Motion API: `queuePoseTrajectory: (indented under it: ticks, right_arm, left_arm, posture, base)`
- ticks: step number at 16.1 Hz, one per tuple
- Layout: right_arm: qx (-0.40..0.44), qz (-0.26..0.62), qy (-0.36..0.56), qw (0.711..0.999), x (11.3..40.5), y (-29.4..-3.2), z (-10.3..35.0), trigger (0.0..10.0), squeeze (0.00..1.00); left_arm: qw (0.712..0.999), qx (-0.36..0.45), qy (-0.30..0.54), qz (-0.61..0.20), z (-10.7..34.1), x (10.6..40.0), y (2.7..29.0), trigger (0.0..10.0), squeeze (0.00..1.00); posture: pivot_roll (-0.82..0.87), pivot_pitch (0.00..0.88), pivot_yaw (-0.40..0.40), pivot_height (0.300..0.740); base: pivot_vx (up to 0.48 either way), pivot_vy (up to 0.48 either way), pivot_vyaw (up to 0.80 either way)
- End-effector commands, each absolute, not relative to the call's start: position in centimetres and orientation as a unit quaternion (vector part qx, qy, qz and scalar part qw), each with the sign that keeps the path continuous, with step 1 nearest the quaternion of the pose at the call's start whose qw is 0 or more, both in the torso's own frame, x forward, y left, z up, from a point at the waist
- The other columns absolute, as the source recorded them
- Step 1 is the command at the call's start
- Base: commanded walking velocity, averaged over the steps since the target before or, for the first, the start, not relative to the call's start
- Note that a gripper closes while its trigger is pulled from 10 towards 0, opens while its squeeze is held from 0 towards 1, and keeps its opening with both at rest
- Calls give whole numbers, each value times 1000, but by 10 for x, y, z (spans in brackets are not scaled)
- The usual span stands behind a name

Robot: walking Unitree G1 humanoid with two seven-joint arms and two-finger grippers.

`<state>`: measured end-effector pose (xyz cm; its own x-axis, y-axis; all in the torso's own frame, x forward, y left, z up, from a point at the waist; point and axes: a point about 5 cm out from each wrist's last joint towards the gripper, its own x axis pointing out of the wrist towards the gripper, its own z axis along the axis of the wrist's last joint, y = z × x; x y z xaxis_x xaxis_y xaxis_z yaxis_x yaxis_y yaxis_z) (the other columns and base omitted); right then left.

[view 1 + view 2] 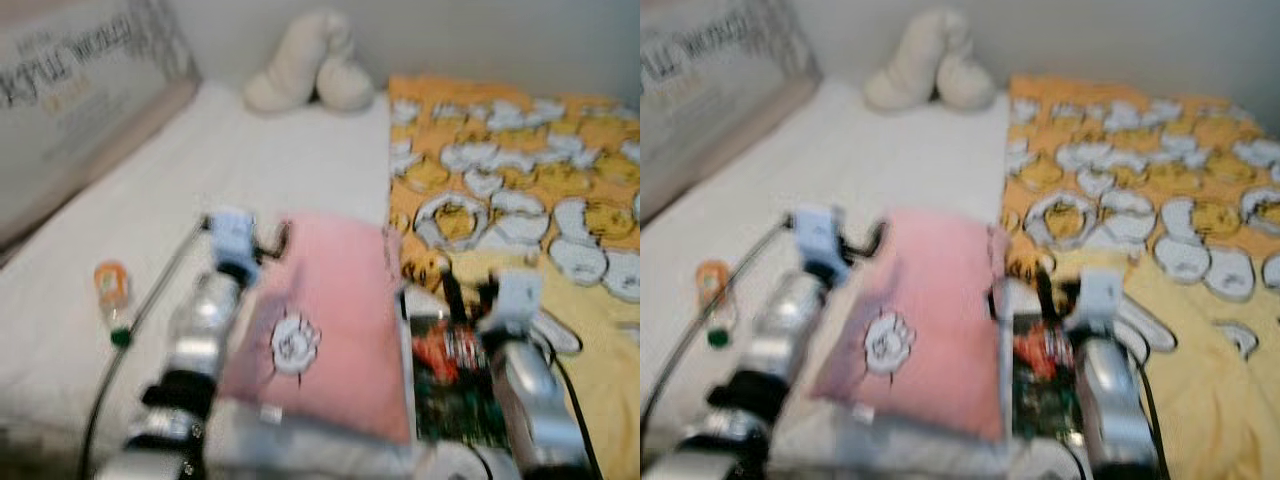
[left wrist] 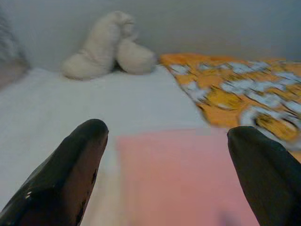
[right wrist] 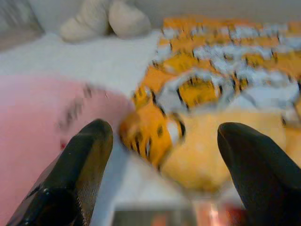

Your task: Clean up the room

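Both eye views look forward and down from the head onto a bed (image 1: 250, 150), blurred, with the two silver arms reaching in from the near edge and the wall at the far end. They share almost the same scene, the right eye's picture set slightly to one side. The left wrist view sits low and close above a pink pillow (image 2: 183, 174), facing along its black fingers (image 2: 70, 174) toward a white plush toy (image 2: 108, 44) against the wall. The right wrist view, equally low, faces the same way over an orange patterned blanket (image 3: 225, 61). All four views share the toy, pillow and blanket.
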<state>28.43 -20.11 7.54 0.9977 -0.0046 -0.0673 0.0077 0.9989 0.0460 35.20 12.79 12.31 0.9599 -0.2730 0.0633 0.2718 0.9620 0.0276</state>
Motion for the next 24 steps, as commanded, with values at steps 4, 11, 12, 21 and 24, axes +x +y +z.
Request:
queuePoseTrajectory:
  ticks: [4, 11, 12, 21, 24]
  right_arm:
    - [81, -16, 81, 993, 272, -196, 53, 10000, 0]
    - [127, 4, 95, 987, 299, -209, 54, 10000, 0]
    - [129, 18, 88, 988, 305, -203, 58, 10000, 0]
    - [58, 34, 30, 997, 310, -193, 77, 10000, 0]
    - [-10, -8, -11, 1000, 252, -205, 80, 10000, 0]
  left_arm:
    - [986, 16, -5, -163, 117, 350, 121, 10000, 0]
    - [962, 44, 116, -244, 100, 356, 101, 10000, 0]
    - [966, 41, 130, -220, 97, 359, 106, 10000, 0]
    - [993, -30, -15, -113, 130, 351, 153, 10000, 0]
    - [991, -18, -19, -134, 114, 297, 145, 10000, 0]
  posture:
    - [100, 0, 36, 740]
    - [88, 0, 41, 740]
    - [85, 0, 38, 740]
    - [150, 0, -14, 740]
    - [174, 0, -34, 740]
  base:
    - [0, 85, 0]
    - [0, 0, 0]
    - [0, 0, 0]
    - [0, 0, 0]
    - [0, 0, 0]
